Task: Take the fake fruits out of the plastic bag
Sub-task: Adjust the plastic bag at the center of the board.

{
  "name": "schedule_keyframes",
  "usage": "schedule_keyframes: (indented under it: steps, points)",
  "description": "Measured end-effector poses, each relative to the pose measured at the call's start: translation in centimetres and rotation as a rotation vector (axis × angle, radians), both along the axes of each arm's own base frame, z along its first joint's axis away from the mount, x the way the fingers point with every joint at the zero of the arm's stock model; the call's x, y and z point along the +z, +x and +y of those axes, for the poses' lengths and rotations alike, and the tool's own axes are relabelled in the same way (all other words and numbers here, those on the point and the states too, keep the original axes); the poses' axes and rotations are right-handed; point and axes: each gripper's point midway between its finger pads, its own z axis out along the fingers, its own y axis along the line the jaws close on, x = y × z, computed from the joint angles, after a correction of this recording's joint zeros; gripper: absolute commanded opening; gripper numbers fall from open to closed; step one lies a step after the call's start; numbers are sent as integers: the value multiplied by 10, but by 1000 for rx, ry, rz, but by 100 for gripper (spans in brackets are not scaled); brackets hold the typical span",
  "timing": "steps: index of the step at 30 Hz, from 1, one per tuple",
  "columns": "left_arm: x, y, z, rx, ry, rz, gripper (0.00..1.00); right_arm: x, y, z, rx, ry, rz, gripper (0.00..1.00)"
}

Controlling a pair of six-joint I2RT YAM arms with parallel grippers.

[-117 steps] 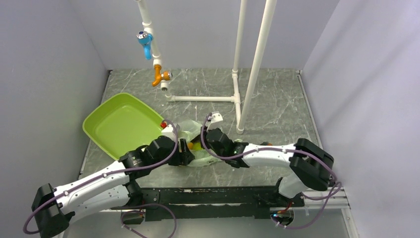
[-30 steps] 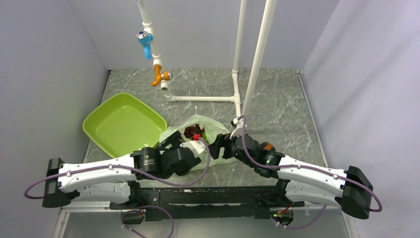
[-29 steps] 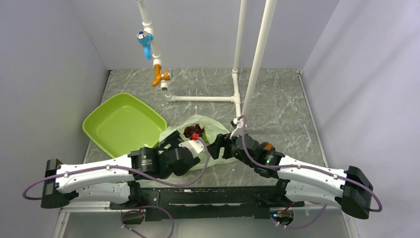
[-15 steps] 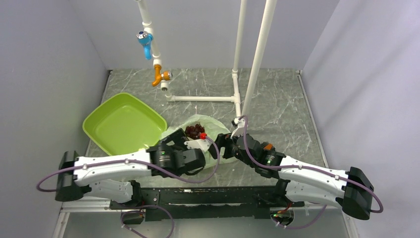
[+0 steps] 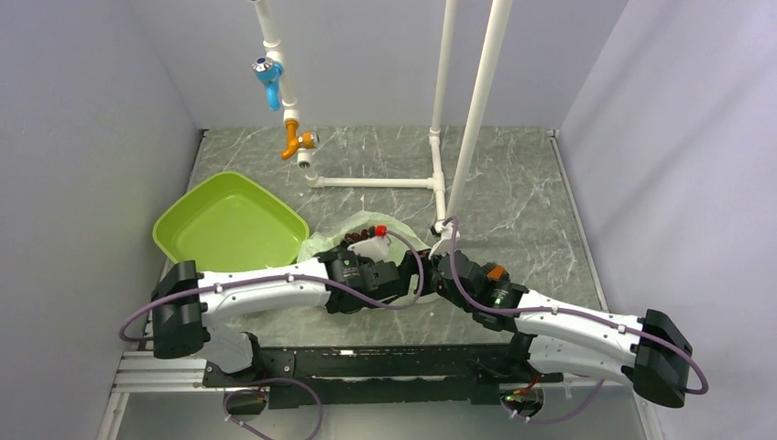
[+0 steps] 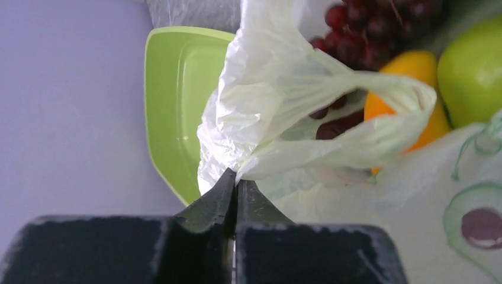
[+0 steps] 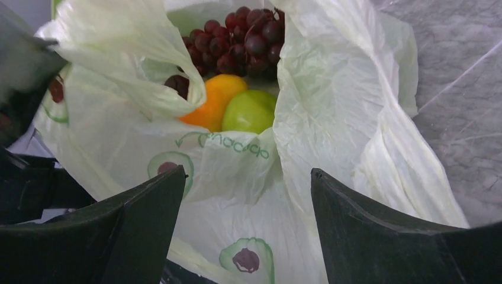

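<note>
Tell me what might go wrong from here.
1. The left claw is shut on only a thin fold of the plastic bag; a harder pull may slip or tear it.
2. The right claw hangs open over the bag, where film drapes over the orange piece beside the green apple; closing could catch plastic with fruit.
3. The grape bunch lies behind them among loose flaps and may snag.

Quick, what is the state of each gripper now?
Left gripper: closed on a fold of the bag.
Right gripper: open, holding nothing.
</note>
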Motion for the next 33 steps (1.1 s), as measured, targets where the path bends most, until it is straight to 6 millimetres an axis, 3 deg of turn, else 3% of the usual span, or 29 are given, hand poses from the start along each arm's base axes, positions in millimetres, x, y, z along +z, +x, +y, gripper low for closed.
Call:
schedule_keyframes:
  steps: [3,6,11,14,18,23,25,27,29,33]
  points:
    - [14,6,-4,63,-122,-59,0,-6,-3,0,9,-9,11,79]
    - [25,3,-16,63,-381,-74,0,-13,-4,1,18,-18,23,79]
    - [62,-14,-21,-58,-1196,-58,0,-23,-8,1,33,-29,36,79]
    - [83,-14,-15,-108,-1487,-98,0,-24,-10,4,53,-22,40,79]
    - [84,-20,-40,-193,-1647,17,0,-16,-14,17,120,16,23,80]
    - [87,-36,-60,-265,-1713,143,0,1,-18,40,201,64,12,80]
    - [89,-39,-62,-279,-1726,162,0,17,-14,51,214,98,-5,75]
    - [91,-42,-62,-283,-1737,173,1,39,-7,62,217,135,-26,62]
    - [91,-44,-61,-279,-1741,180,22,64,3,76,216,172,-51,48]
    - [75,-49,-54,-217,-1704,222,65,115,25,104,223,233,-110,41]
